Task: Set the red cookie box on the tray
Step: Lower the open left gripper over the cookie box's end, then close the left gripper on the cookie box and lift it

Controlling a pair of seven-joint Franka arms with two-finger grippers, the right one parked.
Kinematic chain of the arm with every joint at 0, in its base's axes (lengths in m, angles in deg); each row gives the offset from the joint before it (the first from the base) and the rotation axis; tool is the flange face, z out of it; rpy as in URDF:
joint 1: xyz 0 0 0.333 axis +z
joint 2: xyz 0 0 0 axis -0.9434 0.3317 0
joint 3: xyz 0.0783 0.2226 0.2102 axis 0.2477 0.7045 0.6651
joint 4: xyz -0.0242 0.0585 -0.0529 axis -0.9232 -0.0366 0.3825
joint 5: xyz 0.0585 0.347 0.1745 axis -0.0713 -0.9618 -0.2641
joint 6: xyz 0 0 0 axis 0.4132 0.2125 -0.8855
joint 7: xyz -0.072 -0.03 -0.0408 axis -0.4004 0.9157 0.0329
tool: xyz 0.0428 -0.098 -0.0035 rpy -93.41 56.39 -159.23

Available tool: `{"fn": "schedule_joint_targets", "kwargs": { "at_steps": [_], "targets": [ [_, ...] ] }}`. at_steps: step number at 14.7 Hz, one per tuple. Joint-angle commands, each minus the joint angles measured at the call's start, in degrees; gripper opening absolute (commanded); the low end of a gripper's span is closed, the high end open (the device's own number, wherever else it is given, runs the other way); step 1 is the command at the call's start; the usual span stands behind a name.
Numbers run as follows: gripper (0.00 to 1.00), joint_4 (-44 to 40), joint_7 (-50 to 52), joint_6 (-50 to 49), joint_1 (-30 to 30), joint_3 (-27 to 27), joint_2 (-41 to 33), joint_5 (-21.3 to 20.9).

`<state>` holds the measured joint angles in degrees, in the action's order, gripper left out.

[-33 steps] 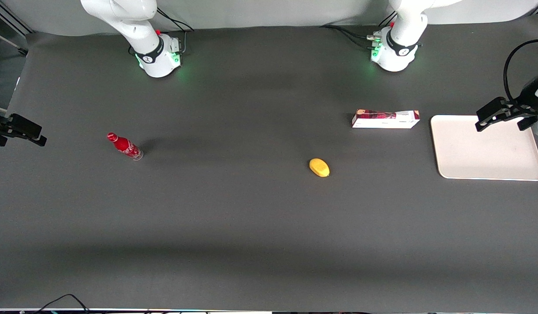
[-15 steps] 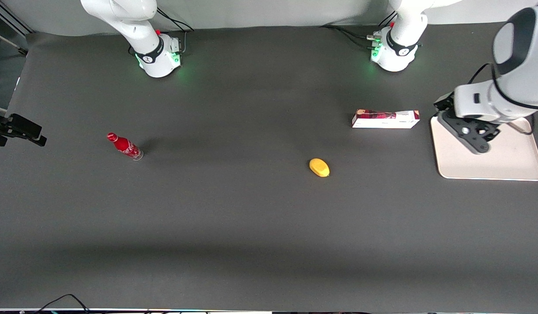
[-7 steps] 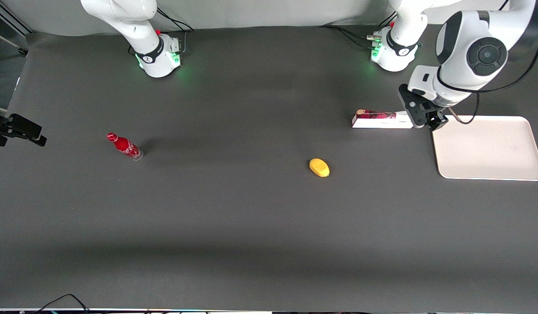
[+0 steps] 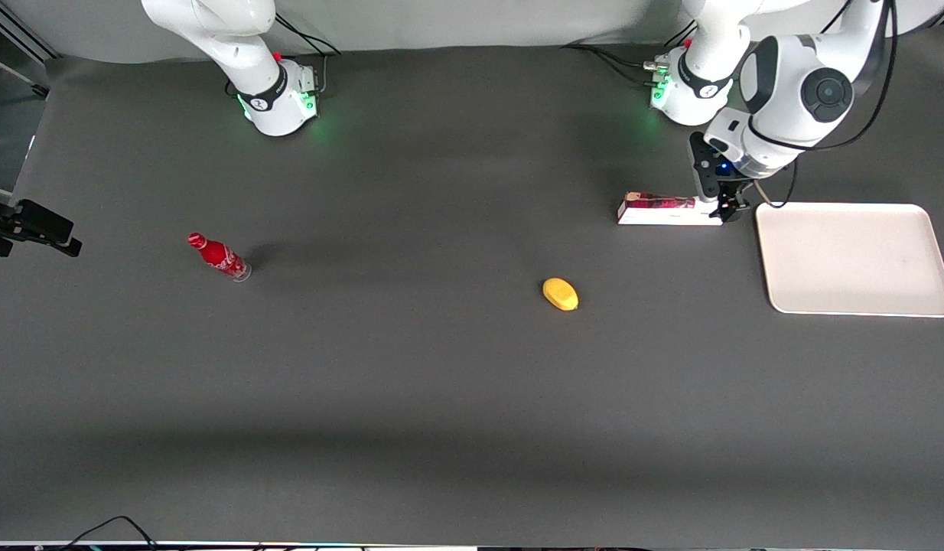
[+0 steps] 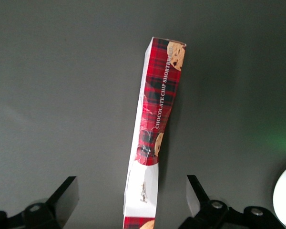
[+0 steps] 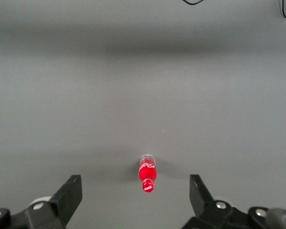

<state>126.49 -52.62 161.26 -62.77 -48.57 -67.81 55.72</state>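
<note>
Where the table lies nearest the front camera, we find only bare dark surface (image 4: 441, 428). Farther in, a yellow lemon-like object (image 4: 560, 294) lies by itself, and a small red soda bottle (image 4: 218, 256) sits tilted toward the parked arm's end of the table; the right wrist view also shows that bottle (image 6: 147, 173), seen from above.

Farther still, we note the red cookie box (image 4: 667, 209) resting on the table on a long narrow side, its white side facing the front camera. It lies just beside the tray (image 4: 854, 259), not on it; the tray is at the working arm's end of the table. The gripper (image 4: 728, 208) stands at the box's end nearest the tray.

From the front view we cannot judge the jaws. The left wrist view settles this: the gripper (image 5: 132, 198) is spread wide, one finger (image 5: 66, 195) on either side of the box (image 5: 155, 133) and both apart from it. That view also shows the tartan face with cookie pictures and the lettering "CHOCOLATE CHIP SHORTBREAD", partly legible, which the front view does not resolve.
</note>
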Motion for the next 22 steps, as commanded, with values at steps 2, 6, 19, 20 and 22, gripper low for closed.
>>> {"fn": "schedule_joint_targets", "kwargs": {
  "at_steps": [2, 6, 19, 20, 22],
  "targets": [
    [1.00, 7.4, -3.0, 10.4, -0.3, -2.3, -2.2, 2.2],
    [1.00, 11.1, -2.9, 21.4, -0.8, -4.1, 2.4, 2.3],
    [1.00, 13.7, -2.9, 26.0, -2.6, -5.8, 8.6, 6.3],
    [0.97, 13.7, -2.9, 26.0, -2.6, -6.2, 8.6, 6.5],
    [0.92, 13.6, -2.9, 26.1, -2.6, -6.5, 9.2, 6.5]
  ]
}}
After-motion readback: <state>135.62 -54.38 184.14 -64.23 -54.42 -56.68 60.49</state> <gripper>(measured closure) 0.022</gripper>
